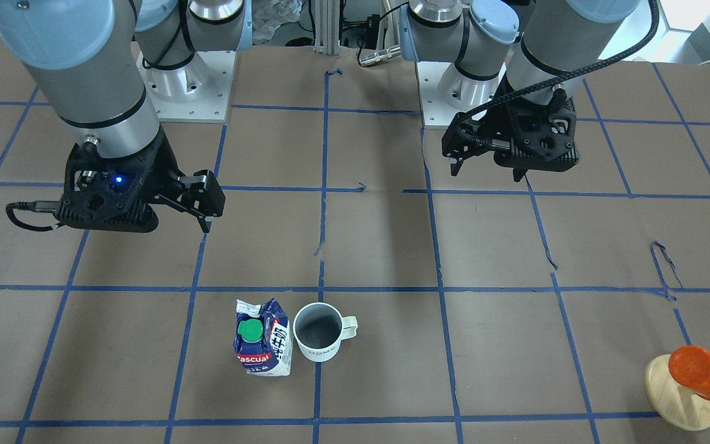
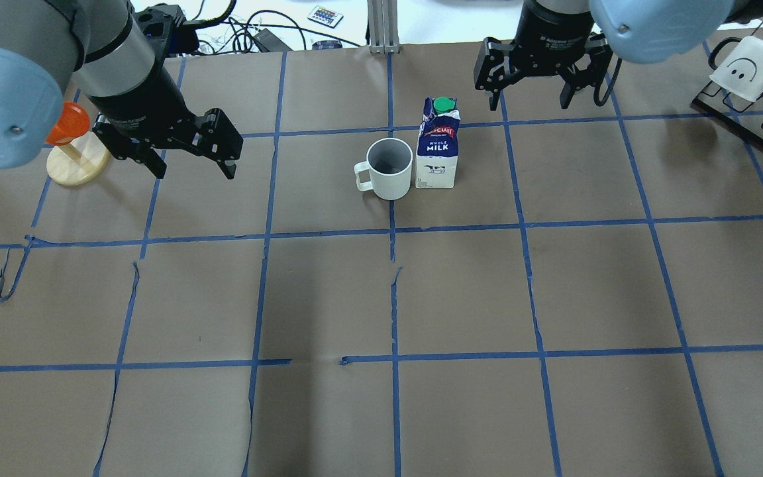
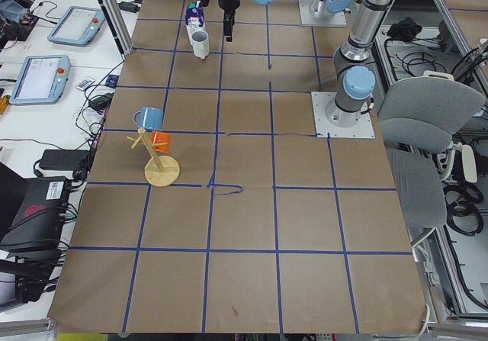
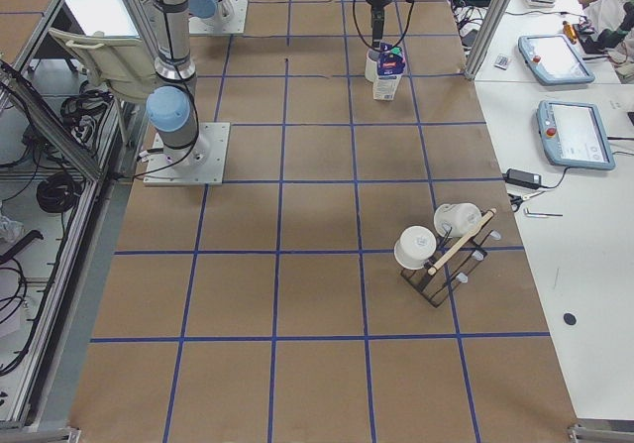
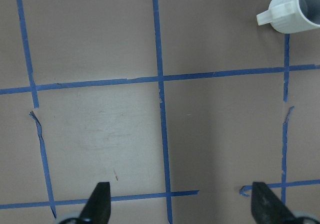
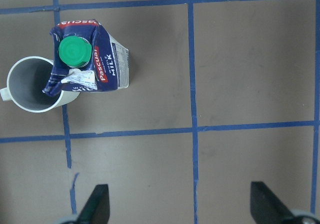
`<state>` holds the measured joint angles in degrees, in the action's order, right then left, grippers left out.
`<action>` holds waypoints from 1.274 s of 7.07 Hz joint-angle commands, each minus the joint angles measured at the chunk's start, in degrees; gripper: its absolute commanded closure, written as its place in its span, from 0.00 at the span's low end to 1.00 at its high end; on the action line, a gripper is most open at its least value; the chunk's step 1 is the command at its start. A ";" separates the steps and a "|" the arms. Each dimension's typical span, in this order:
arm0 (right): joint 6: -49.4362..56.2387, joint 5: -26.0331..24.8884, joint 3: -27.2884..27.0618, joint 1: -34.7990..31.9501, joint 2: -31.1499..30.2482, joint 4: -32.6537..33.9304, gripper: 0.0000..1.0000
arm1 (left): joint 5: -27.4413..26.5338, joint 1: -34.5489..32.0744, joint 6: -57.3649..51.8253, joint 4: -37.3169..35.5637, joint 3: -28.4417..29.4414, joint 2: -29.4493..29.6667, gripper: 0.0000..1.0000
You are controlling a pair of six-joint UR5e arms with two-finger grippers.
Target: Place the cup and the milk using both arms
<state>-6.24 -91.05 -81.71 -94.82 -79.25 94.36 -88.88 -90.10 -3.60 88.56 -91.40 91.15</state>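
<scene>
The white cup stands upright at the far middle of the table, its handle toward the robot's left. The dark-blue and white milk with a green cap stands upright right beside it, on its right; I cannot tell if they touch. My left gripper is open and empty, raised well left of the cup. My right gripper is open and empty, raised to the right of the milk and on the near side of it. The left wrist view shows the cup at its top right. The right wrist view shows the milk and the cup at its upper left.
A wooden mug tree with an orange mug stands at the far left, far beyond my left gripper and to its left. A black rack with white mugs stands at the far right. Blue tape lines grid the brown table.
</scene>
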 commanded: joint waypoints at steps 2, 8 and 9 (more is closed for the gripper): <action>2.98 -0.26 -10.57 2.45 -8.71 -0.14 0.00 | -0.07 -0.07 0.09 0.03 0.00 0.00 0.00; 2.02 0.53 -5.76 2.45 -8.90 -1.63 0.00 | -0.07 -0.08 0.09 0.03 0.00 0.00 0.00; 1.93 0.53 -4.88 1.84 -8.73 -4.51 0.00 | -0.07 -0.08 0.09 0.03 0.00 0.00 0.00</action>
<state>-4.10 -90.54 -87.64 -92.51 -88.04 92.22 -88.95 -90.17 -3.52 88.59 -91.41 91.14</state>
